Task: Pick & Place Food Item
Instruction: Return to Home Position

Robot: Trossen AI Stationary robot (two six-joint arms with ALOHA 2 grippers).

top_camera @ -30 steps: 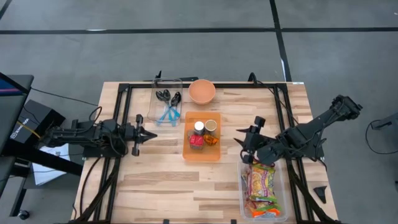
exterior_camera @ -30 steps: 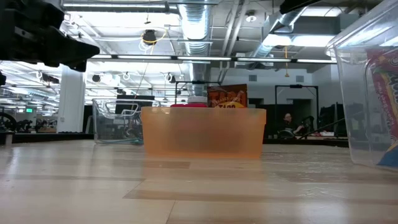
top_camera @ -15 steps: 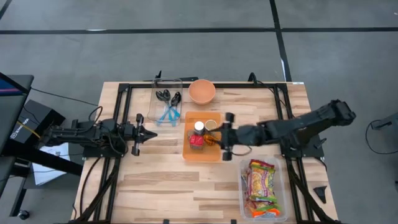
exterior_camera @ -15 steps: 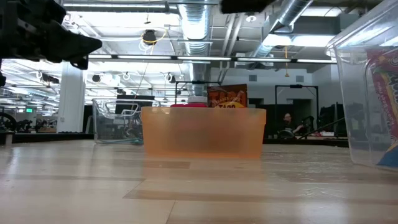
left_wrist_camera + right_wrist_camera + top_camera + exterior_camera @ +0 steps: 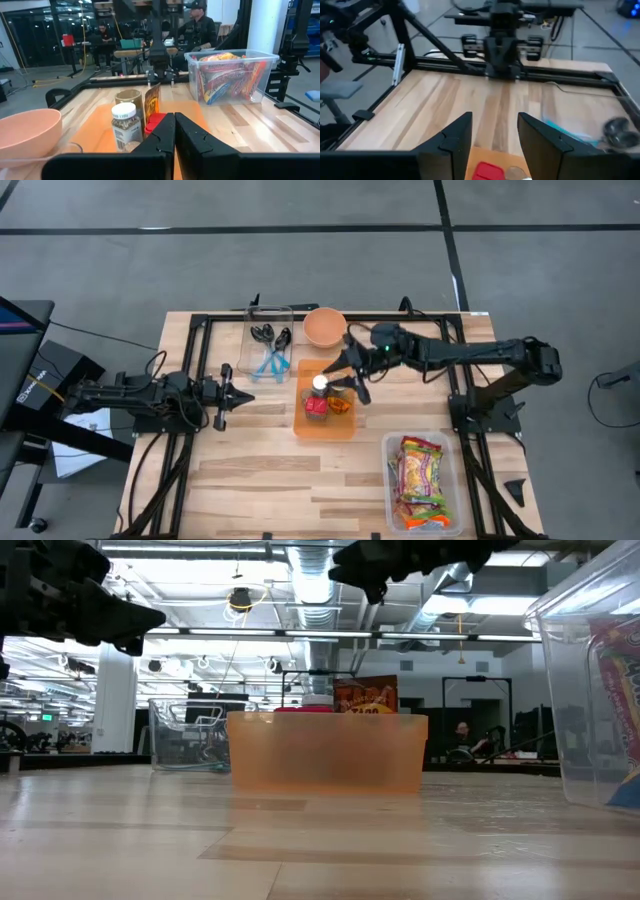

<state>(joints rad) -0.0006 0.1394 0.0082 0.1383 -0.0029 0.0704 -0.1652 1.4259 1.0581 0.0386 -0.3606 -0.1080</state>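
An orange bin (image 5: 325, 427) sits mid-table. In it stand a white-lidded spice jar (image 5: 320, 383), a tan-lidded jar (image 5: 129, 100), a red-lidded item (image 5: 316, 406) and a taco packet (image 5: 152, 102). My right gripper (image 5: 345, 378) hovers open above the bin's far right part, nothing between its fingers (image 5: 452, 140); the red lid (image 5: 487, 171) shows just below them. My left gripper (image 5: 235, 397) waits shut at the table's left, pointing level at the bin, its fingers (image 5: 174, 131) closed together. A clear bin of snack packets (image 5: 425, 480) stands at the near right.
An orange bowl (image 5: 325, 327) and a clear container with spoons (image 5: 268, 345) stand at the far side, behind the orange bin. A black frame (image 5: 200, 320) runs around the table. Bare wood lies near the front edge, left of the snack bin.
My right gripper has swung from above the snack bin toward the table's left and far edge, ending over the orange bin's far right part. It has turned to point toward the left arm. Its fingers kept the same gap. Nothing on the table has moved.
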